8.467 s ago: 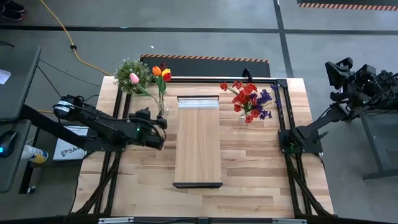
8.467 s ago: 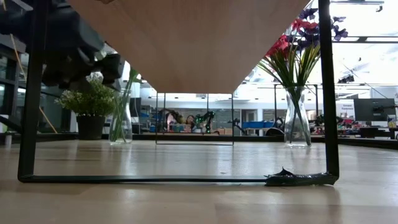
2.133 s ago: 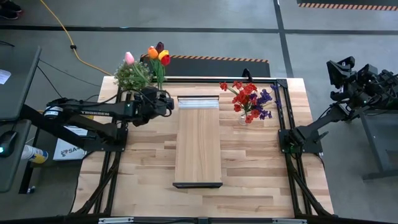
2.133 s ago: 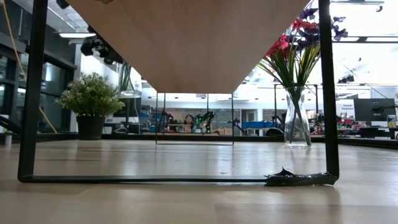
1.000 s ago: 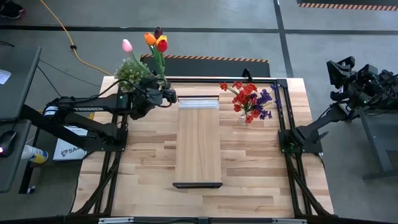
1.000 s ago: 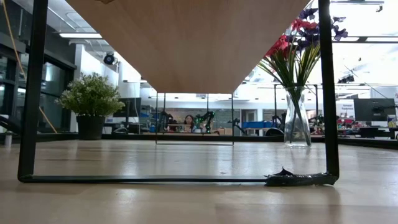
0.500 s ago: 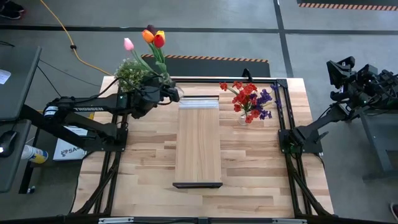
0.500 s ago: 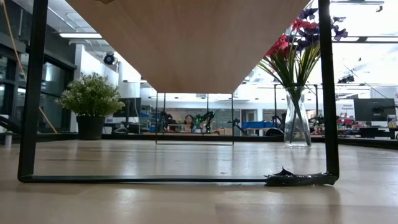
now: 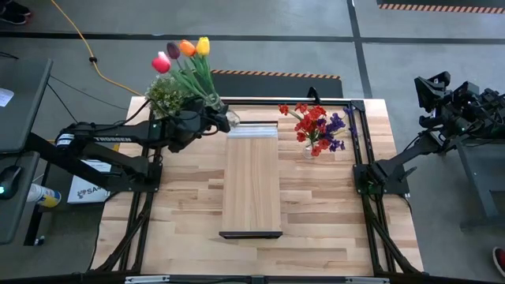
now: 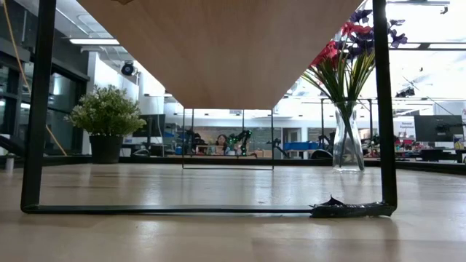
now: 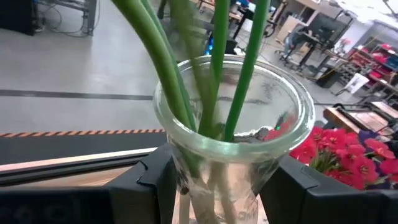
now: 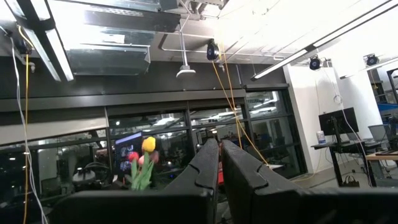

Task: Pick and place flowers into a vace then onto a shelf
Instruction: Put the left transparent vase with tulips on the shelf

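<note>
My left gripper (image 9: pixel 211 120) is shut on a clear glass vase (image 11: pixel 231 118) that holds the flowers (image 9: pixel 183 52): pink, orange, dark and yellow tulips on green stems. It hangs above the table's far left, beside the far end of the shelf (image 9: pixel 251 177), a long light-wood plank on a black frame. A second vase of red and purple flowers (image 9: pixel 317 128) stands on the table right of the shelf. My right gripper (image 12: pixel 219 158) is shut, raised off the table's right side, with nothing in it. My left gripper pinches the vase's narrow neck (image 11: pixel 214 177), just under the flared rim, between its two fingers (image 11: pixel 152 183). The fingers come nearly level from the table's left. The vase is lifted clear and tilted, its base toward the shelf and the tulips leaning to the far left.
A bushy green potted plant (image 9: pixel 166 96) stands at the table's far left corner, just left of the held vase. The shelf's black frame (image 10: pixel 33 109) and underside (image 10: pixel 218 51) fill the low view. Black rails (image 9: pixel 359 170) run along the table's sides.
My left gripper has risen a lot and tipped with the vase. The vase's base has swung toward the shelf's far end, and the tulip heads have leaned over toward the table's left and fanned out. The grip has stayed the same.
</note>
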{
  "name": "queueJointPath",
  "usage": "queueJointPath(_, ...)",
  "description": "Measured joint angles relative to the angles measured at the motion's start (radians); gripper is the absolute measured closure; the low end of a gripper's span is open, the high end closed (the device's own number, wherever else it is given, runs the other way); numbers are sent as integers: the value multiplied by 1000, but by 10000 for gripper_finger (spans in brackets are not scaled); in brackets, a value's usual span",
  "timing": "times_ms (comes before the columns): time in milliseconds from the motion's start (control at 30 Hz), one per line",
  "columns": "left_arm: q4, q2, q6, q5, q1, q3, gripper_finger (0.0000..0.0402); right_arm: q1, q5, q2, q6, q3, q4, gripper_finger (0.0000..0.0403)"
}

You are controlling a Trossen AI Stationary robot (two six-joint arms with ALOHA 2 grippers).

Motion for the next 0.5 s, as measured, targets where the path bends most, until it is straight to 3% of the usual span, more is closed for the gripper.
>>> queueJointPath(267,44,29,0,-8,-33,0,193,0,0,0,0,0,0,391)
queueJointPath(500,58,60,0,48,-33,-1,193,0,0,0,0,0,0,391)
